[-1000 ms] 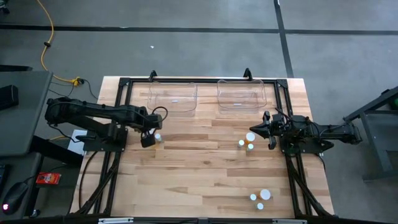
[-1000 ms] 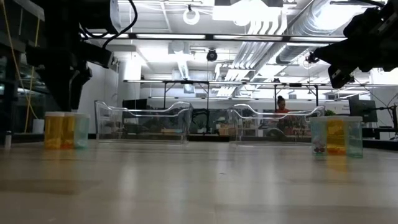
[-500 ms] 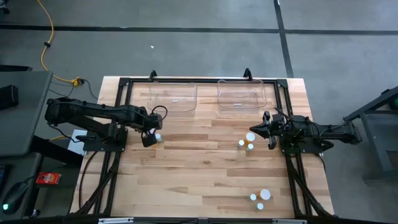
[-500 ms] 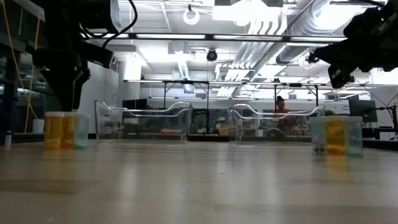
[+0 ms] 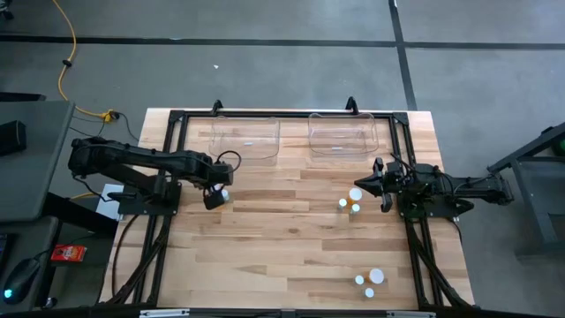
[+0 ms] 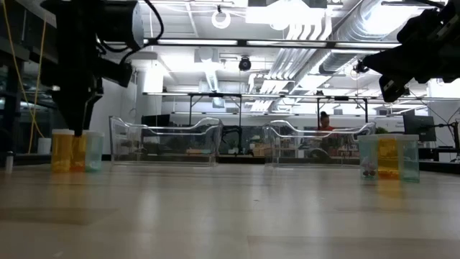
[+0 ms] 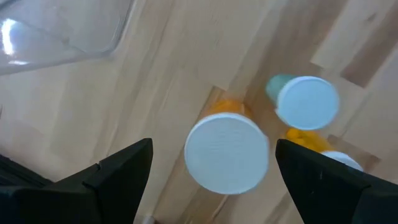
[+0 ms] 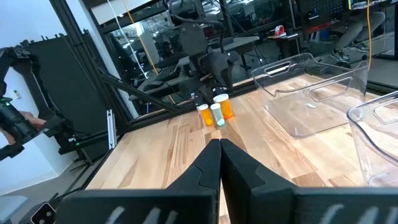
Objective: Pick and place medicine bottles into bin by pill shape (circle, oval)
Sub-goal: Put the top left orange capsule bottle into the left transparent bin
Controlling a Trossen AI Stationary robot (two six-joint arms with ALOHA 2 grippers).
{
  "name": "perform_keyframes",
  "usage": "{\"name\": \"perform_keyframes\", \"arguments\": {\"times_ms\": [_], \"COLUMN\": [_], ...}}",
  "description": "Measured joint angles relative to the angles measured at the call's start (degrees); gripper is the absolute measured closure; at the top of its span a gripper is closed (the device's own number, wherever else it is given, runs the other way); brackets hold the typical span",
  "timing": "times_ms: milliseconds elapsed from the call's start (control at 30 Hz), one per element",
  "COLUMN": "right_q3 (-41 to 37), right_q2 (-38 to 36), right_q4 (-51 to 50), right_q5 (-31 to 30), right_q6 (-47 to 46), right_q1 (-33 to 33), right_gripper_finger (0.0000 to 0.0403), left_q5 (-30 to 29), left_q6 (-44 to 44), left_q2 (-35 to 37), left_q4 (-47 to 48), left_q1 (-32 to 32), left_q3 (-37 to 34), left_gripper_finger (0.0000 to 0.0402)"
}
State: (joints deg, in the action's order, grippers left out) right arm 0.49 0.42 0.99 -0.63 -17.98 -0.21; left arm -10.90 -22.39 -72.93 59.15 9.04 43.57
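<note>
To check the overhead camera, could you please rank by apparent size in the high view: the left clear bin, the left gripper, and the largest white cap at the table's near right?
1. Left clear bin, clearly largest.
2. Left gripper, open above a bottle cluster.
3. Largest white cap, smallest.

— What differs from a second ago?
— The left hand (image 6: 80, 121) now sits lower, its open fingers reaching the top of the orange bottle (image 6: 63, 150) on the surface.
— Anything seen from above?
— The left arm (image 5: 141, 160) has shifted slightly toward the bottles by the left bin.
</note>
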Motion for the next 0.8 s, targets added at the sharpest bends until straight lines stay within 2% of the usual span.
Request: {"name": "perform_keyframes", "arguments": {"times_ms": [300, 433, 567, 800], "right_q3": [0.0, 0.0, 0.0, 0.0], "right_q2": [0.0, 0.0, 0.0, 0.0], "right_q4": [0.0, 0.0, 0.0, 0.0], "right_q5": [0.0, 0.0, 0.0, 0.0], "right_q6": [0.0, 0.0, 0.0, 0.0], "right_q1": [0.0, 0.0, 0.0, 0.0], "right_gripper_finger": [0.0402, 0.0402, 0.0402, 0.0402], "left_q5": [-0.7, -0.8, -0.9, -1.6], "left_q6": [0.0, -0.2, -0.6, 0.0], "left_q2": [-3.6, -3.8, -3.6, -3.5], "left_q4": [-0.5, -0.6, -0.6, -0.2], "left_q1": [0.0, 0.0, 0.0, 0.0], "left_q3": [0.0, 0.0, 0.0, 0.0], "left_gripper_finger": [0.0074, 0.0086, 0.0126, 0.0226]}}
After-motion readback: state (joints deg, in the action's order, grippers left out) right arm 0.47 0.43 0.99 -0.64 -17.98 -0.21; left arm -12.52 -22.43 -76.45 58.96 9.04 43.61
